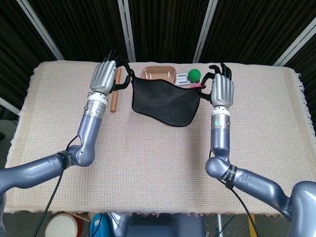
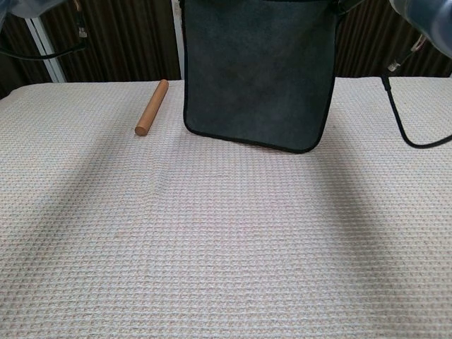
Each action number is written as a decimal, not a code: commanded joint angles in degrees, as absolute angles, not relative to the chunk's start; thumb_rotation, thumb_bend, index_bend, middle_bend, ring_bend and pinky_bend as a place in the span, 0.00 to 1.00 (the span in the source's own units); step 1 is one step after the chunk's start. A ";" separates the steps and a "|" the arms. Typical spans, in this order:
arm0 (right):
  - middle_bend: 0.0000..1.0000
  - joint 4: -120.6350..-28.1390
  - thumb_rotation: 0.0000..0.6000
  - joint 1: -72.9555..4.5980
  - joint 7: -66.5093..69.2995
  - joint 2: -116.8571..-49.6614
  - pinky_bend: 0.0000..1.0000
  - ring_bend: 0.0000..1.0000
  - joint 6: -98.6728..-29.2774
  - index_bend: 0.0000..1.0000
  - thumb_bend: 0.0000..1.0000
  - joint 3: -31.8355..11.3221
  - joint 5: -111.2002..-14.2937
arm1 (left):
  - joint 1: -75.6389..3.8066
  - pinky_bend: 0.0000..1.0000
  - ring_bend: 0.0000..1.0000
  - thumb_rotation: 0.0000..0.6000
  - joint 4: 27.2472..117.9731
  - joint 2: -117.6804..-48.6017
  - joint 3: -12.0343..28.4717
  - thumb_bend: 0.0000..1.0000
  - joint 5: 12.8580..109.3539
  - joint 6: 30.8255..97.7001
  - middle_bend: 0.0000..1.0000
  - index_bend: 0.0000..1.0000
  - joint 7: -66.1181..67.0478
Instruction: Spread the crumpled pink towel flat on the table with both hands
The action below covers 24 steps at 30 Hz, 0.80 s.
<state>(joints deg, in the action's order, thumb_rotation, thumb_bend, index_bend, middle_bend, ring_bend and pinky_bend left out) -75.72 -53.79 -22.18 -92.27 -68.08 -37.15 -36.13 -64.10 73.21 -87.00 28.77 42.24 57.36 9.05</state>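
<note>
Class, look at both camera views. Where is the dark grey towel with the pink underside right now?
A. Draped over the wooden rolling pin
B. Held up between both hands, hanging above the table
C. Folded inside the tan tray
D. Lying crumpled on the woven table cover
B: the dark grey towel with the pink underside hangs stretched between the left hand and the right hand, its lower edge clear of the woven table cover in the chest view.
</note>
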 commanded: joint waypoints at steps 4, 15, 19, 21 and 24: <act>0.24 -72.10 1.00 -55.65 -20.28 -91.73 0.00 0.05 -66.53 0.77 0.50 -37.92 -37.72 | -65.06 0.11 0.04 1.00 69.50 -89.16 29.47 0.50 44.41 57.29 0.29 0.59 6.97; 0.24 -77.35 1.00 -54.98 -22.28 -88.16 0.00 0.05 -69.16 0.76 0.50 -36.43 -40.21 | -65.33 0.11 0.04 1.00 69.30 -90.45 30.94 0.50 45.63 59.35 0.30 0.59 6.26; 0.24 -82.00 1.00 -52.50 -23.10 -86.62 0.00 0.05 -70.53 0.77 0.50 -34.73 -39.58 | -62.97 0.12 0.04 1.00 73.43 -89.73 29.56 0.50 46.46 60.98 0.30 0.59 6.33; 0.24 -84.02 1.00 -51.14 -23.39 -86.00 0.00 0.05 -71.33 0.77 0.50 -33.53 -39.57 | -61.60 0.13 0.04 1.00 75.82 -89.20 28.73 0.50 46.77 61.71 0.30 0.59 6.45; 0.24 -87.69 1.00 -48.44 -23.70 -85.23 0.00 0.05 -72.54 0.76 0.50 -30.62 -39.99 | -58.99 0.13 0.04 1.00 80.06 -88.73 26.92 0.50 47.18 63.02 0.30 0.59 6.28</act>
<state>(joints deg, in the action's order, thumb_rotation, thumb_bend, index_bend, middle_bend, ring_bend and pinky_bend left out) -85.54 -50.29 -23.27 -86.05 -71.44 -32.57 -39.73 -61.14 77.15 -89.30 28.51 46.67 61.74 6.34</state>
